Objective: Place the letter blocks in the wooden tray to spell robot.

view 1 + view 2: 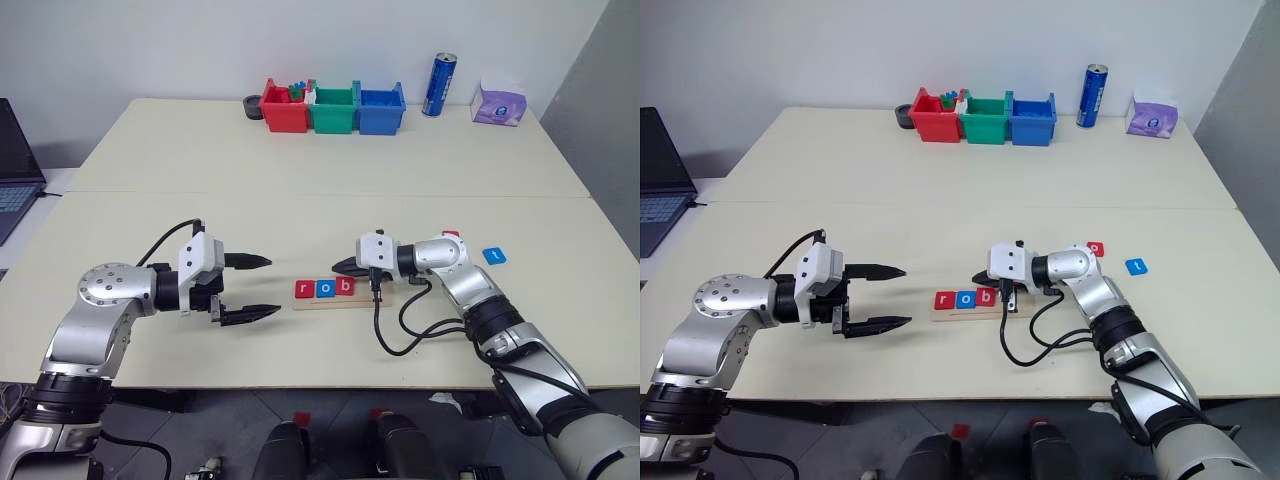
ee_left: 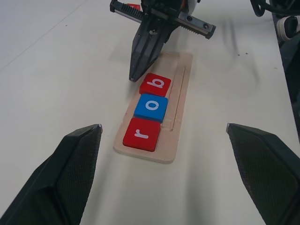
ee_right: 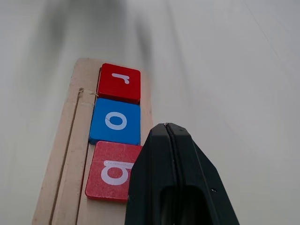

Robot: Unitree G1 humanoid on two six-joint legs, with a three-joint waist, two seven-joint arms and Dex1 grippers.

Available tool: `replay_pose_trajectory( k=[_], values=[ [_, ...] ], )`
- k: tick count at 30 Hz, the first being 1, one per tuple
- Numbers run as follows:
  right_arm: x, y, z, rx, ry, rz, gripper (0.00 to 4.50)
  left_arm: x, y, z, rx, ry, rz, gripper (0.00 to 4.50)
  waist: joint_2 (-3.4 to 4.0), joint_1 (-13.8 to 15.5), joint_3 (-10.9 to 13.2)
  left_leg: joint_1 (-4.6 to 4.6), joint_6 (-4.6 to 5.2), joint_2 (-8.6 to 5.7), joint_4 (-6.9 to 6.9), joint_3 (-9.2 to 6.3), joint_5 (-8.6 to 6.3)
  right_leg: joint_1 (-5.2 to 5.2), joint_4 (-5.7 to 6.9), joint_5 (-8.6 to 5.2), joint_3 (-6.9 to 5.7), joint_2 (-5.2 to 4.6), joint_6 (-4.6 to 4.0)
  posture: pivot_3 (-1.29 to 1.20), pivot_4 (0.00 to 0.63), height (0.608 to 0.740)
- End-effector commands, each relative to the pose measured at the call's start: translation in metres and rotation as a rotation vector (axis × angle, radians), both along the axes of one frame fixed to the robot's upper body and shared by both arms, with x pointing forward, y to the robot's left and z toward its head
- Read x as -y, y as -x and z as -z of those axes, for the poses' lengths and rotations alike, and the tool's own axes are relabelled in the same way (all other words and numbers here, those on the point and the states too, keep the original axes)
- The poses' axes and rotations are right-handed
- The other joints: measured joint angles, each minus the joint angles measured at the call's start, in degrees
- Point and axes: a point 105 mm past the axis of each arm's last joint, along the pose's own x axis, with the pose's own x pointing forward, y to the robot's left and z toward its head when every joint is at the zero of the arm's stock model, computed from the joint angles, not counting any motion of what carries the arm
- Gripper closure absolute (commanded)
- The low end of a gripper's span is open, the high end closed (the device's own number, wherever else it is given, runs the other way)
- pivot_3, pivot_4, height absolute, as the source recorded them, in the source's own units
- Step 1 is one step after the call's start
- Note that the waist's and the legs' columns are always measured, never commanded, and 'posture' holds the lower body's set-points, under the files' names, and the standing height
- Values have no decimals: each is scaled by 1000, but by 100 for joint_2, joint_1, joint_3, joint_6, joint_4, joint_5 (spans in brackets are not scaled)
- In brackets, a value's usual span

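My left gripper [image 1: 258,288] hangs near the wooden tray's [image 2: 174,123] end, fingers spread wide, holding nothing. On the tray lie red r [image 2: 142,134], blue o [image 2: 151,107], red b [image 2: 155,84]. My right gripper [image 1: 342,266], pressed shut, hovers at the b, its arm covering the tray's far end. Beyond the tray, a blue t [image 1: 493,256] and a half-hidden red tile [image 1: 451,234].

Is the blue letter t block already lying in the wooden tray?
No, the blue t block lies on the table, apart from the wooden tray.
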Motion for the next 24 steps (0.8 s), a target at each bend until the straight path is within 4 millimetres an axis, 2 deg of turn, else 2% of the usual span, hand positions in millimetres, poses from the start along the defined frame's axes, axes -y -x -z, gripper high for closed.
replay_pose_trajectory(
  k=[1, 9, 15, 24],
  values=[
    [-2, -4, -11, 63, 3, -13, 4481, 1, -2, -11, 46, -5, 7, 0, 0, 0, 0, 0, 0, 0, 0, 0, 0, 0, 0, 0, -1, 0, 0, 0, 150, 740],
    [1, -7, -5, 78, 36, 1, 4481, 2, -2, -11, 46, -4, 10, 0, 0, 0, 0, 0, 0, 0, 0, 0, 0, 0, 0, 0, 0, 0, 0, 0, 150, 740],
    [3, -2, 3, 86, 70, -28, 4481, 2, -2, -10, 48, -5, 9, 0, 0, 0, 0, 0, 0, 0, 0, 0, 0, 0, 0, 0, 0, 0, -1, 0, 150, 740],
    [1, 6, 3, 88, 70, -77, 4481, 3, -3, -10, 54, -1, 5, 0, 0, 0, 0, 1, 0, 0, 0, 0, 0, 0, 1, 0, 1, 0, -1, 0, 150, 740]
  ],
)
